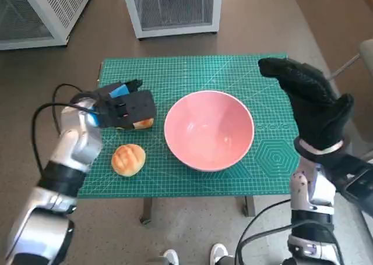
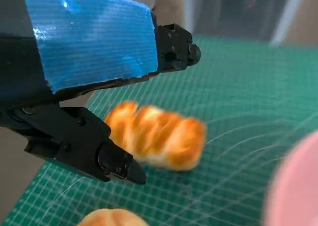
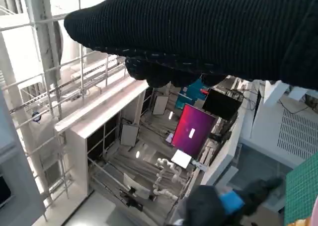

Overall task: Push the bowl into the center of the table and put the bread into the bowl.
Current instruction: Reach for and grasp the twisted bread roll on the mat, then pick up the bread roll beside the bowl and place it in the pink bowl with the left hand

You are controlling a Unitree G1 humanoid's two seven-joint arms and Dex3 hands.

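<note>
The pink bowl [image 1: 208, 130] stands empty near the middle of the green mat [image 1: 186, 73]; its rim [image 2: 298, 186] shows in the left wrist view. A braided bread [image 2: 156, 136] lies on the mat left of the bowl and peeks out from under my left hand [image 1: 125, 105]. That hand hovers over it with its fingers [image 2: 174, 42] spread above and beside the loaf, not closed on it. A round bun [image 1: 128, 159] lies nearer the front edge, and the bun [image 2: 112, 218] also shows in the left wrist view. My right hand [image 1: 306, 102] is raised over the table's right side, holding nothing.
Two white perforated cabinets [image 1: 172, 9] stand on the floor behind the table. A person's shoes [image 1: 169, 256] show below the front edge. A black cable [image 1: 44, 110] loops by my left forearm. The right wrist view looks out into the room.
</note>
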